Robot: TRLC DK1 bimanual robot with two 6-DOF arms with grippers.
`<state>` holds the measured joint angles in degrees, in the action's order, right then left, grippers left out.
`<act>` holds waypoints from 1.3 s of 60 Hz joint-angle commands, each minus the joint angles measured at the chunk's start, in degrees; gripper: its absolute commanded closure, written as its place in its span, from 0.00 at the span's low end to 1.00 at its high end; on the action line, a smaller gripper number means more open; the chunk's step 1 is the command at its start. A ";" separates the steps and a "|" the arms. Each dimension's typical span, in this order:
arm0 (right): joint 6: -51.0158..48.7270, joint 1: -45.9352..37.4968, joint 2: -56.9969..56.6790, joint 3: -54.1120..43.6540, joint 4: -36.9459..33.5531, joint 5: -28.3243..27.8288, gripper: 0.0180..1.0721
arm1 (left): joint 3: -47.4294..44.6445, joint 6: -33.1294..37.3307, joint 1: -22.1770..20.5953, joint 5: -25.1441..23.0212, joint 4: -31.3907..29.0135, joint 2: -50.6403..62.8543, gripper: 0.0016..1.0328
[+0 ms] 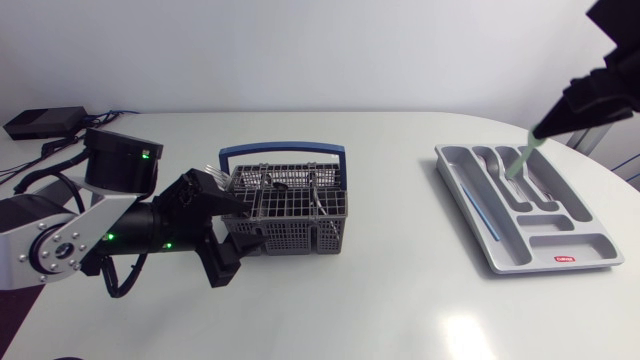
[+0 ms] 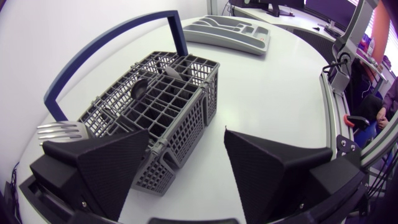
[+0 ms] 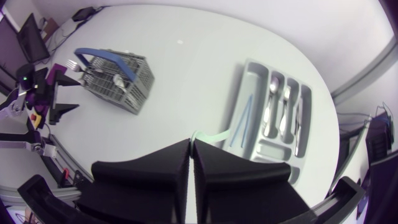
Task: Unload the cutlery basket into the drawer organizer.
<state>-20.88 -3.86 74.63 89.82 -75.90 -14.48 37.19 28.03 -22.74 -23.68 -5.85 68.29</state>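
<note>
The grey cutlery basket (image 1: 290,208) with a blue handle (image 1: 283,150) stands left of the table's middle. A fork (image 2: 59,130) and other metal cutlery stick up in it. My left gripper (image 1: 232,228) is open at the basket's left end, and the near corner of the basket (image 2: 168,106) lies between its fingers. The grey drawer organizer (image 1: 545,258) lies at the right. Above its far end, my right gripper (image 1: 548,127) is shut on a pale green utensil (image 1: 521,158) that slants down toward a compartment. That utensil (image 3: 210,135) pokes out past the shut fingers.
Metal spoons and forks (image 3: 280,102) lie in the organizer's compartments, and a thin blue stick (image 1: 478,205) lies in its long side slot. A black box (image 1: 45,122) with cables sits at the table's back left corner. Bare white tabletop lies between the basket and the organizer.
</note>
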 commanded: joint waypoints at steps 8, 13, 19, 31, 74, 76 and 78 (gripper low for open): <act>-11.72 -15.04 -0.98 -11.95 6.82 3.32 0.94 | 1.75 -1.40 -0.81 -0.22 -1.45 0.35 0.05; -14.10 -19.08 -0.80 -15.82 11.21 5.34 0.94 | 2.01 -1.40 -0.81 -0.14 -1.80 0.26 0.05; -15.77 -21.98 -0.36 -20.39 17.10 7.98 0.94 | 2.36 -1.31 -0.99 -0.14 -2.41 0.09 0.05; -18.31 -26.46 2.19 -28.56 28.35 10.88 0.94 | 3.15 -1.31 -1.16 -0.05 -3.47 0.00 0.05; -15.15 -26.20 15.37 -37.70 47.60 14.13 0.75 | 4.73 -1.49 -3.45 2.15 -7.51 -2.37 0.05; -15.06 -26.20 15.63 -37.70 47.95 14.13 0.73 | 4.65 -1.49 -3.27 2.15 -7.60 -2.64 0.05; -14.89 -26.11 15.90 -37.79 48.30 14.22 0.67 | 4.56 -1.49 -3.19 2.15 -7.69 -2.90 0.05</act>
<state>-37.26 -30.26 88.97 53.23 -28.38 -0.95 40.56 27.35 -25.96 -21.91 -13.04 66.63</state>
